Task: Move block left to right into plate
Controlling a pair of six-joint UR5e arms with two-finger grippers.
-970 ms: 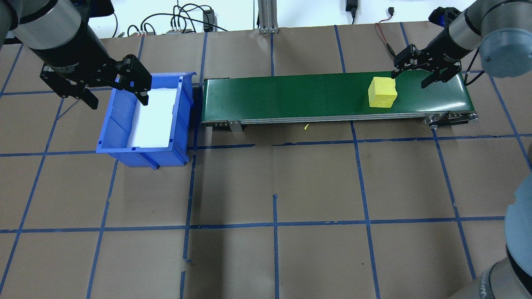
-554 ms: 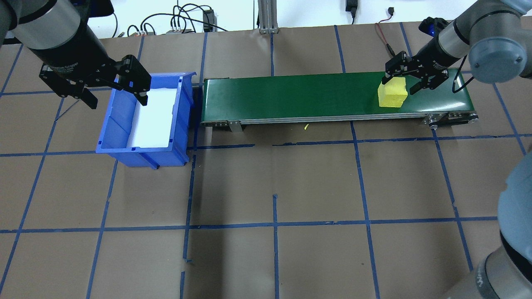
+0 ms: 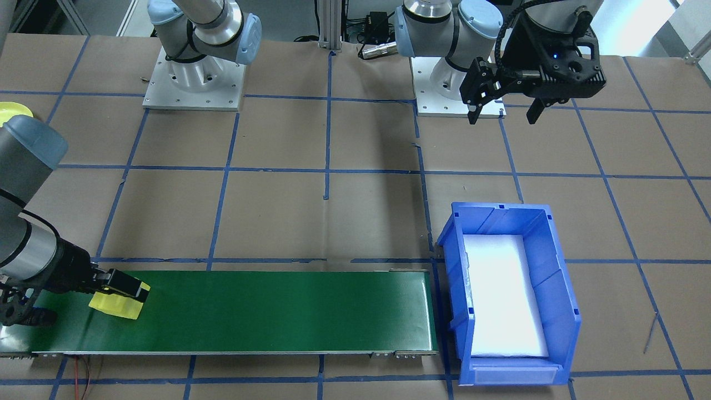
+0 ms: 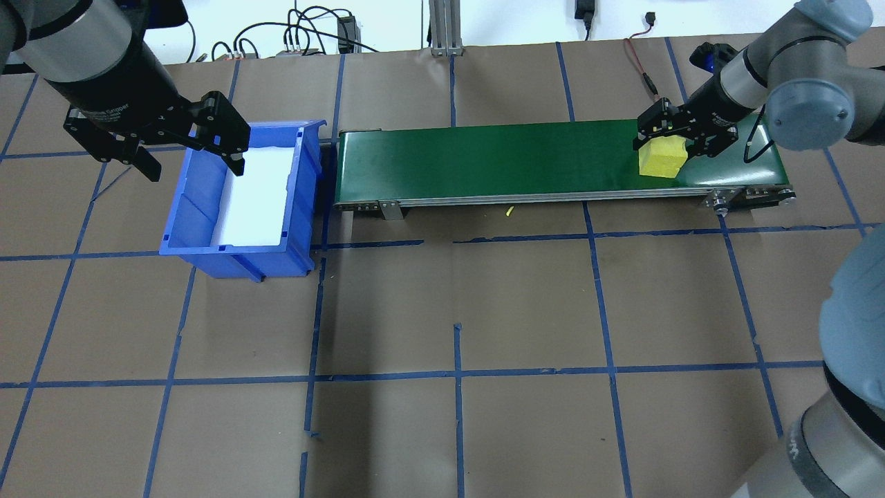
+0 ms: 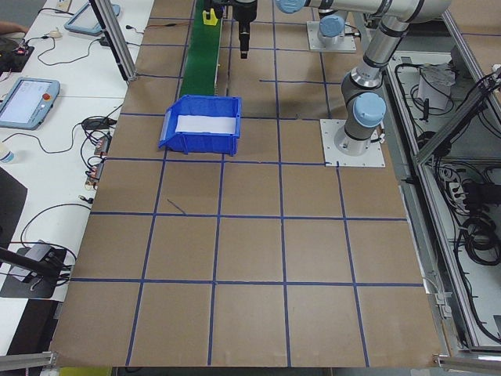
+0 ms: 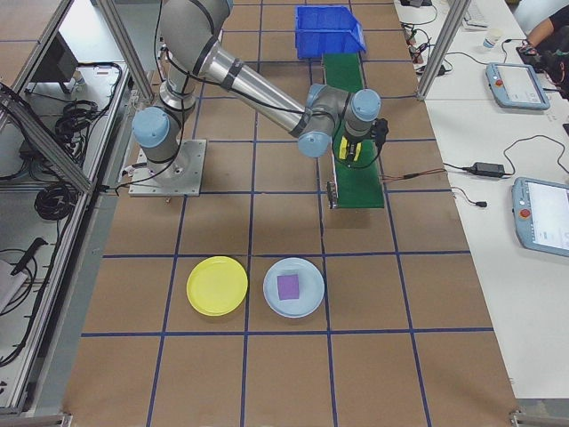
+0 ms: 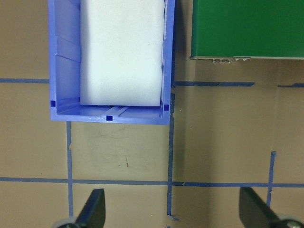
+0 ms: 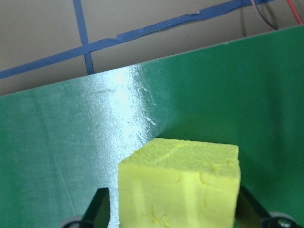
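Now your right gripper [image 4: 669, 136] has come down over the yellow block [image 4: 662, 159] at the right end of the green conveyor belt [image 4: 498, 155]; a second ago it hung open beyond the block, off to the right, and the block has meanwhile travelled a little further right along the belt. That puts you at the grasp itself, the first real step toward the plate [image 6: 217, 286].

Look at the right wrist view: the block [image 8: 183, 187] sits between the two fingers [image 8: 101, 205], one close on each side. You cannot tell from these pictures whether the pads already press its sides or stand just clear; the jaws look narrowed around it, and the block rests on the belt, not lifted.

The yellow plate lies on the table well apart from the belt, beside a pale blue plate [image 6: 294, 287] carrying a purple block [image 6: 288, 286].

Your left gripper [image 4: 187, 149] hangs spread wide and empty above the edge of the blue bin [image 4: 238, 200], touching nothing.
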